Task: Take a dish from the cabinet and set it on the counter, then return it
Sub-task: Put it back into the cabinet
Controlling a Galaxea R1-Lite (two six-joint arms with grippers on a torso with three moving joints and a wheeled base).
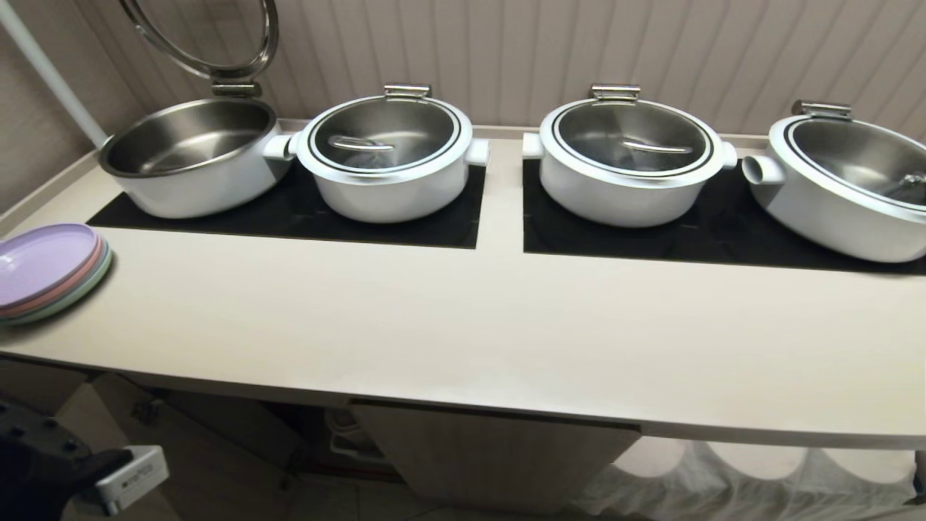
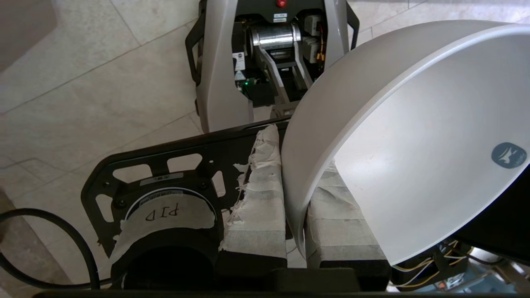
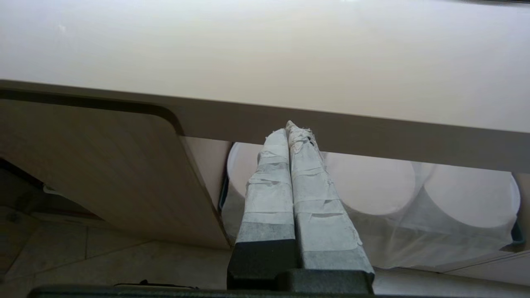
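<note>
From the head view, the counter (image 1: 463,325) carries four large white pots (image 1: 387,159), one with its lid raised and three lidded, across two black inset panels (image 1: 304,213), plus one stack of pastel plates (image 1: 47,271) at its left end; no bowl stands on it, and the left arm shows only as a dark shape low at the left, below the counter's edge, beside the cabinet (image 1: 492,452). In the left wrist view, the left gripper (image 2: 295,207) is clamped on the rim of the one dish (image 2: 414,140), its wall pinched between the taped fingers (image 2: 258,198), bowl tipped on edge over the floor; the counter therefore lies above the held dish. In the right wrist view, the right gripper (image 3: 292,186) is closed on nothing, moving in front of the counter's edge, so the left arm is nearer.
</note>
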